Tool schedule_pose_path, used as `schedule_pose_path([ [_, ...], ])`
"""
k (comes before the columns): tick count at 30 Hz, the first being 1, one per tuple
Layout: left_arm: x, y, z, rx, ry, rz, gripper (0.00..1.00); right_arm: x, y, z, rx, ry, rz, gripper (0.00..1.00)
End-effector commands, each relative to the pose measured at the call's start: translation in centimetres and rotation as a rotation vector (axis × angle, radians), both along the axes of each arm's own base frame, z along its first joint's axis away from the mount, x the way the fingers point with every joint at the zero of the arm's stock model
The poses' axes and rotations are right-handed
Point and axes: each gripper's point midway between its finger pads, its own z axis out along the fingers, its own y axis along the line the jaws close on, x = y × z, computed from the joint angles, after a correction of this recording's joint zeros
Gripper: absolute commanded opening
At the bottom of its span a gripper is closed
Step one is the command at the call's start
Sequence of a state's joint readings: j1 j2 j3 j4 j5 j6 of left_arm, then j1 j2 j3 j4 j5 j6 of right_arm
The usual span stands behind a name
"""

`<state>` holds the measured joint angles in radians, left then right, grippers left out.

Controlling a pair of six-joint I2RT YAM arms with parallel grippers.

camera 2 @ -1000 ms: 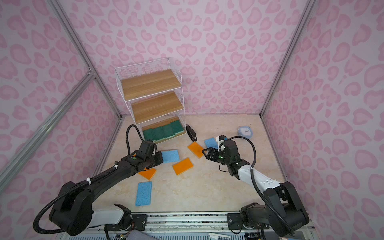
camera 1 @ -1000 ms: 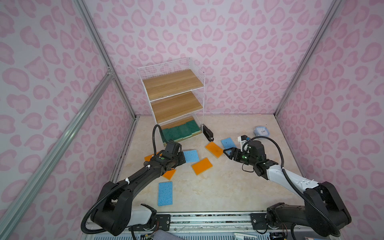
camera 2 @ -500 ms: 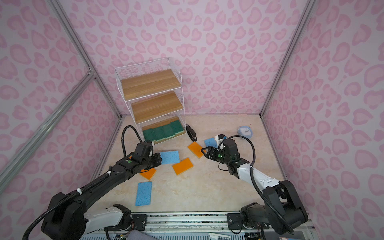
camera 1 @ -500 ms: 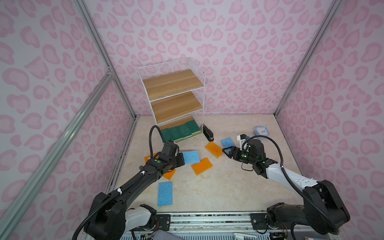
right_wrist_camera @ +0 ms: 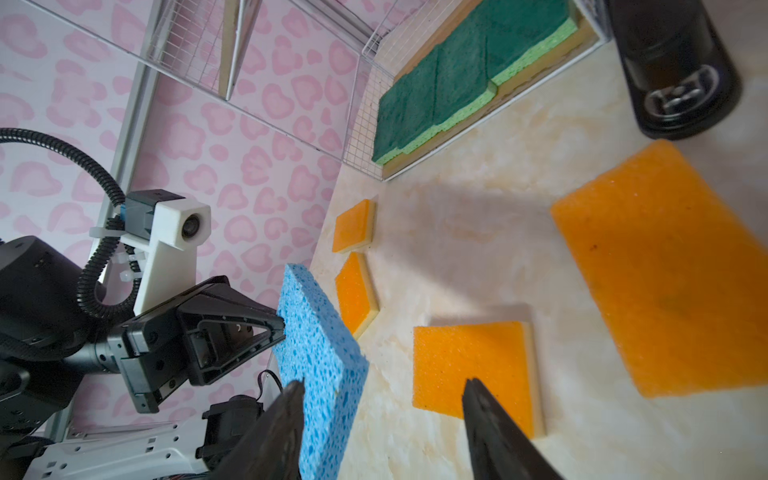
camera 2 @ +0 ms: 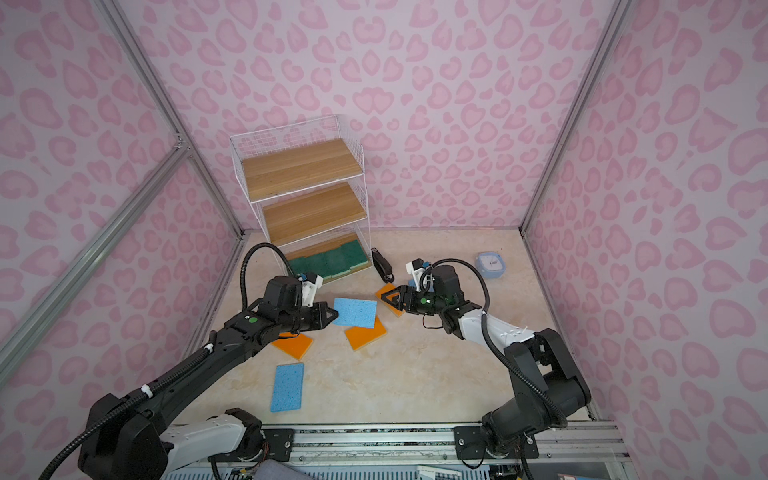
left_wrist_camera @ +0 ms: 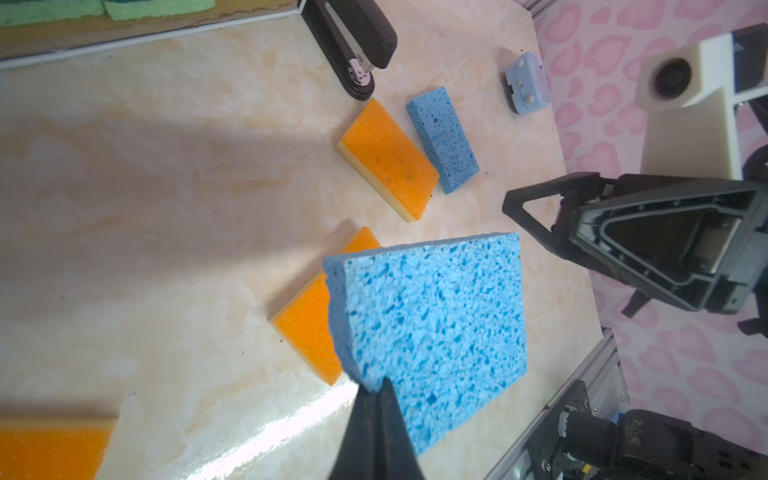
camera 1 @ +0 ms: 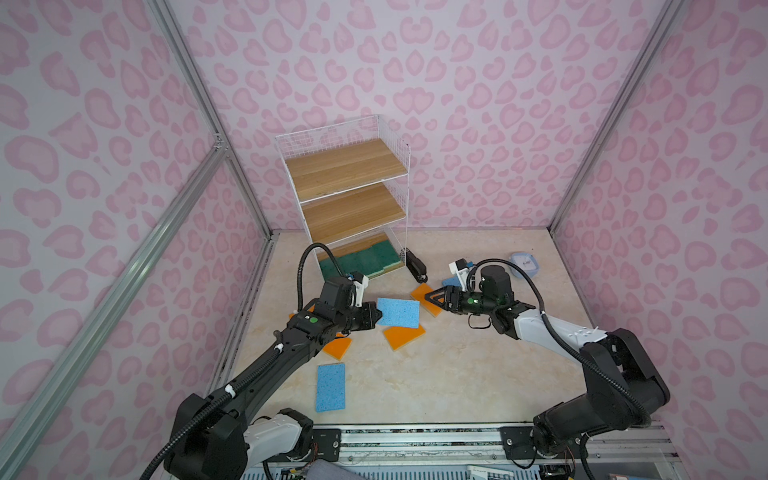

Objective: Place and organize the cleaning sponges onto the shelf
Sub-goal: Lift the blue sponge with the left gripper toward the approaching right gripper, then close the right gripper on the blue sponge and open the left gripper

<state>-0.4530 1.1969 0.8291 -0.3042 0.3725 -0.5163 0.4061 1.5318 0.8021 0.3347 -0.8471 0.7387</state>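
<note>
The table [camera 1: 457, 374] is carrying everything, and the shelf [camera 1: 349, 195] is standing toward its 11 o'clock corner, with four dark green sponges [camera 1: 361, 259] lying in a row on the lowest board

The left claw [camera 1: 378, 321] is pinching one corner of a light blue sponge [camera 1: 399, 312], pressed tight on it and holding it off the table. The sponge is sticking out toward 3 o'clock from that claw. The right claw [camera 1: 430, 297] is hovering at the sponge's 3 o'clock edge with its jaws spread. In the right wrist view one fingertip [right_wrist_camera: 286, 415] is sitting just beside the sponge's face, and I cannot tell whether it is touching

Against a second ago, the right claw is sitting farther toward 9 o'clock and the held sponge a little farther toward 3 o'clock, so the two are now closer together

Counting blue gives three: the held one, a second blue sponge [camera 1: 330, 386] lying at 6 o'clock of the left claw, and a third blue sponge [left_wrist_camera: 442, 139] lying behind the right claw. Four orange sponges [camera 1: 403, 336] are lying scattered on the table, one of them under the right claw. One black stapler [camera 1: 415, 266] is lying just beside the shelf at its 3 o'clock, and one pale-blue case [camera 1: 524, 264] is lying toward the table's 2 o'clock
</note>
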Motion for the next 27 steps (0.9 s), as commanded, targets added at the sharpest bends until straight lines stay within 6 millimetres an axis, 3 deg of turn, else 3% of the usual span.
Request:
schedule_pose_path([
  [1,-0.1,-1.0,1.4,-0.028,-0.026,-0.067,0.04,-0.2,1.1,1.2,0.044,-0.027,0.057,0.56],
  [9,0.7,-1.3,2.7,-0.020,-0.050,-0.081,0.04,-0.1,2.3,1.8,0.083,-0.022,0.094,0.36],
  [20,1.5,-1.4,2.7,-0.016,-0.050,-0.064,0.05,-0.2,2.3,2.5,0.108,-0.024,0.090,0.04],
  [21,1.6,-1.3,2.7,-0.015,-0.050,-0.049,0.13,-0.3,2.3,2.7,0.111,-0.024,0.086,0.03],
  [23,1.7,-0.9,3.0,-0.020,-0.059,-0.014,0.46,-0.1,2.1,2.9,0.112,-0.017,0.058,0.03],
  [27,1.4,0.1,4.3,-0.029,-0.102,0.041,0.79,0.2,1.8,3.8,0.121,-0.030,0.002,0.00],
])
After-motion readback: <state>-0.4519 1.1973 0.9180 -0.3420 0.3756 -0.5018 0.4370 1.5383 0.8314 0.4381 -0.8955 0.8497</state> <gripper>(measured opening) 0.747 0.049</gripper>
